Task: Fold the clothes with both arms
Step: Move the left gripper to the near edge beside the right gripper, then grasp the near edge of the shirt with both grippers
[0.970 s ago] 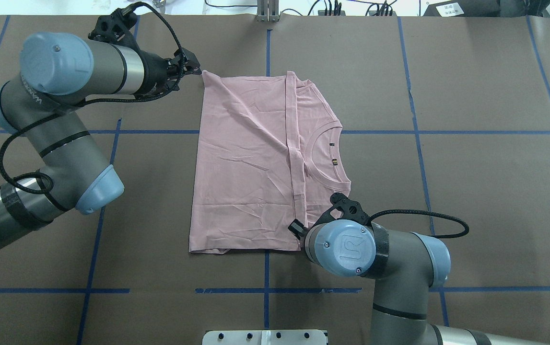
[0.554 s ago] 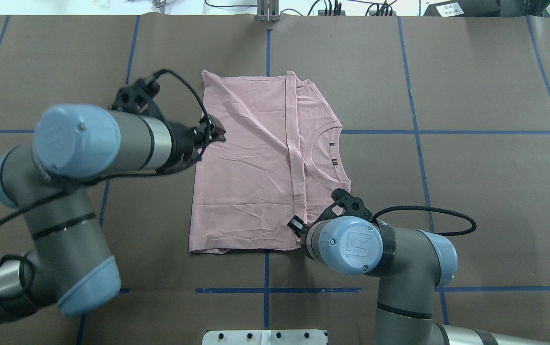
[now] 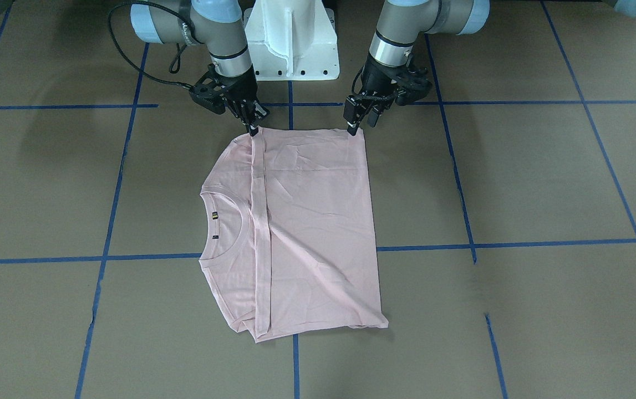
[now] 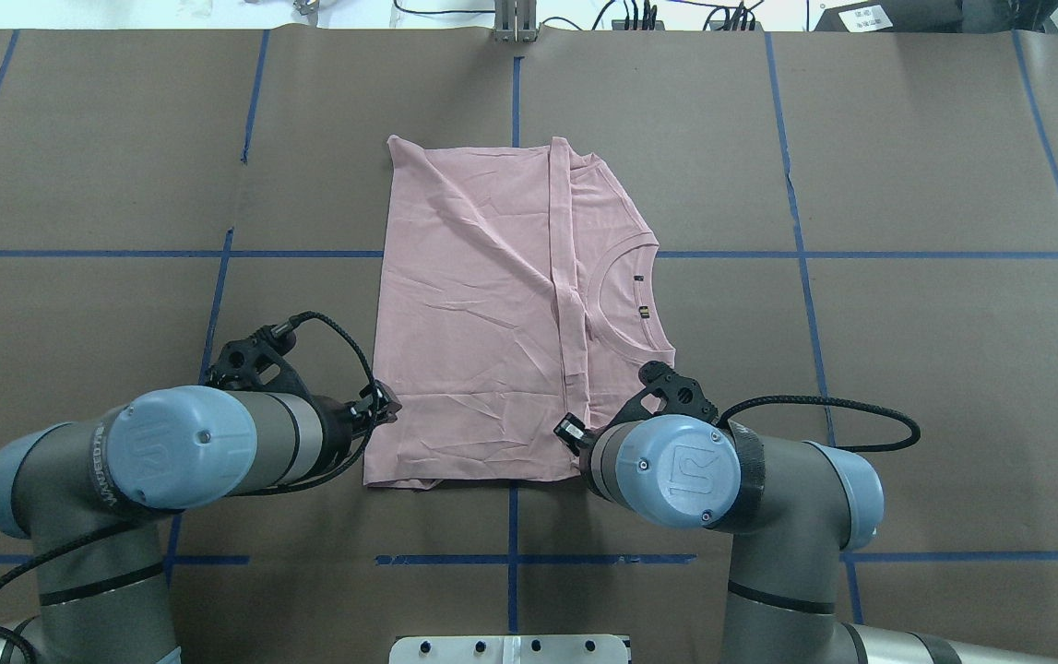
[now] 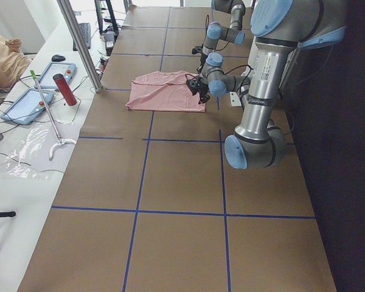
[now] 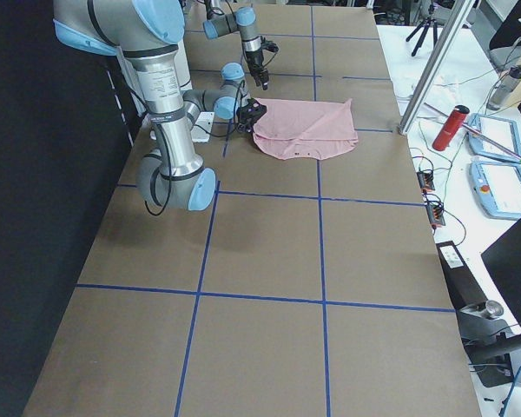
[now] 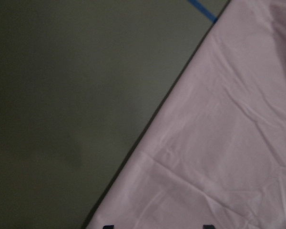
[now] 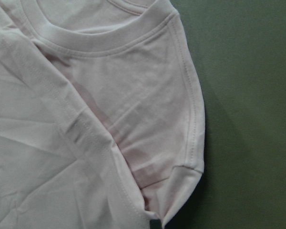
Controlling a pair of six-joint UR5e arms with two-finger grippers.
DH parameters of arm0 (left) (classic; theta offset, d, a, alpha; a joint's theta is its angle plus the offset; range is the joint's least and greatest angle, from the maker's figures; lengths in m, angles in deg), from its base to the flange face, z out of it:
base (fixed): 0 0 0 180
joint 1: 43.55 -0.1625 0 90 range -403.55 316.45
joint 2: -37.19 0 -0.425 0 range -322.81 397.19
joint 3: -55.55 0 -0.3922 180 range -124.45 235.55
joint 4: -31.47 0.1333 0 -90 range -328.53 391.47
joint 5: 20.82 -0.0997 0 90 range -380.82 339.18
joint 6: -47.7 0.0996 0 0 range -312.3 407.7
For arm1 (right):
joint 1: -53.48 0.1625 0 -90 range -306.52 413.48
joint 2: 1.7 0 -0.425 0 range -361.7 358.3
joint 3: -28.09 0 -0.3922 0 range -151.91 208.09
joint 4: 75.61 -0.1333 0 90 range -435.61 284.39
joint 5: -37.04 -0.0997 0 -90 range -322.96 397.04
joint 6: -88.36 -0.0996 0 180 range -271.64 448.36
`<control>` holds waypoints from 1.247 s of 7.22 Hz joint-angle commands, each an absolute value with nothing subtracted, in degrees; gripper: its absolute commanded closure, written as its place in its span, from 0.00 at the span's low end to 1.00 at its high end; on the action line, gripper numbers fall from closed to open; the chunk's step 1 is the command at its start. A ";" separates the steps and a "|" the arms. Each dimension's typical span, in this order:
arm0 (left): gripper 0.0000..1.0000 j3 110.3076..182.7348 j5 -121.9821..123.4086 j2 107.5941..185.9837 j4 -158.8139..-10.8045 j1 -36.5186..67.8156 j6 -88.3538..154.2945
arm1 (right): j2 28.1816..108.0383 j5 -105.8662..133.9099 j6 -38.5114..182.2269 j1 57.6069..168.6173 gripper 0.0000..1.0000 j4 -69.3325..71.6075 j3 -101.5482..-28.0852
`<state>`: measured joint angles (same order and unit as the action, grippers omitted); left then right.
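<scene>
The pale pink T-shirt [image 4: 473, 323] lies flat on the brown table, folded into a rectangle with its neck to the right; its print is hidden. My left gripper [image 4: 386, 410] hangs open at the shirt's near left corner. In the front-facing view the left gripper [image 3: 359, 124] has its fingers spread over that corner. In the left wrist view two fingertips stand wide apart over the shirt's edge [image 7: 219, 143]. My right gripper [image 4: 575, 433] is at the near edge by the folded strip. The right gripper [image 3: 252, 128] is pinched shut on the cloth beside the shoulder seam [image 8: 190, 143].
The white pedestal base [image 3: 290, 44] stands between the arms at the table's near edge. Blue tape lines [image 4: 510, 558] cross the brown table cover. A side bench holds tablets and a red bottle [image 5: 65, 89]; a person's arm [image 5: 3, 58] shows there.
My left arm swung from the shirt's far left corner along its left edge to the near left corner. The right arm barely moved. The shirt lies as before.
</scene>
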<state>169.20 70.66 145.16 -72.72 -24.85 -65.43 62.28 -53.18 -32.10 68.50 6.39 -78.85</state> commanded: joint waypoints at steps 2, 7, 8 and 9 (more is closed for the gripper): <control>0.36 164.90 70.67 145.91 -72.86 -27.29 -65.68 | 62.29 -53.13 -31.88 68.86 1.00 6.30 -78.87; 0.47 164.18 70.67 145.92 -72.77 -27.90 -65.41 | 62.29 -53.13 -31.88 68.86 1.00 6.30 -78.96; 0.52 163.84 70.59 145.92 -72.77 -28.08 -65.50 | 62.29 -53.13 -31.88 68.86 1.00 6.30 -78.96; 0.55 162.96 70.59 145.92 -72.77 -28.17 -65.50 | 62.29 -53.22 -31.88 68.86 1.00 6.30 -78.96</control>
<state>163.75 70.62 145.91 -72.77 -28.00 -65.47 62.29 -53.15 -31.88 68.86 6.30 -78.96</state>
